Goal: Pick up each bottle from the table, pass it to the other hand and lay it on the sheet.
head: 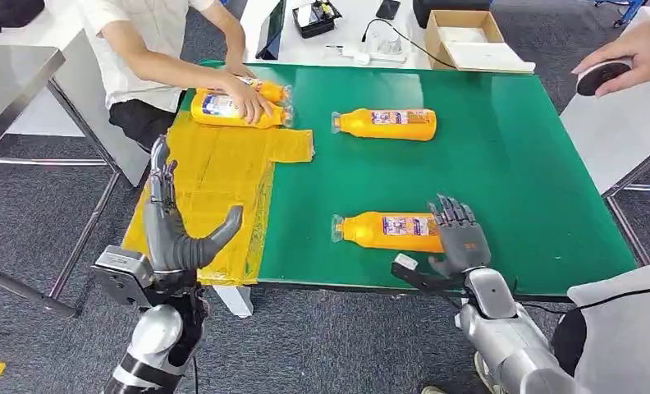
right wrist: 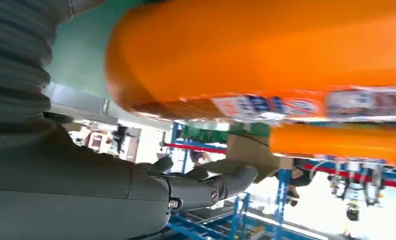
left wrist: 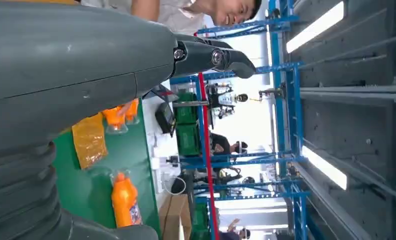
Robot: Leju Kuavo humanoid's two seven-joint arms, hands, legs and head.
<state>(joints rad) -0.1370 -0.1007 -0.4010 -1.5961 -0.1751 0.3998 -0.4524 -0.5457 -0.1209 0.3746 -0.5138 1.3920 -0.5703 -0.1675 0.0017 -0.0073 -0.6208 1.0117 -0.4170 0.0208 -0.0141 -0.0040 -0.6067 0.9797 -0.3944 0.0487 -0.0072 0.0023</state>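
An orange bottle (head: 387, 231) lies on its side near the front edge of the green table (head: 502, 164), cap pointing left; close up it is the bottle (right wrist: 266, 55). My right hand (head: 460, 235) stands at its base end with fingers apart, right beside it, gripping nothing. A second orange bottle (head: 386, 124) lies further back. Two more bottles (head: 238, 105) rest at the far end of the yellow sheet (head: 215, 189), under a person's hand (head: 252, 100). My left hand (head: 174, 226) hovers open over the sheet's front left edge, fingers upright.
A person in a white shirt (head: 145, 49) sits at the table's far left corner. Another person's hand (head: 625, 57) holds a dark object at the far right. A cardboard box (head: 461, 37) and a cable lie behind the table.
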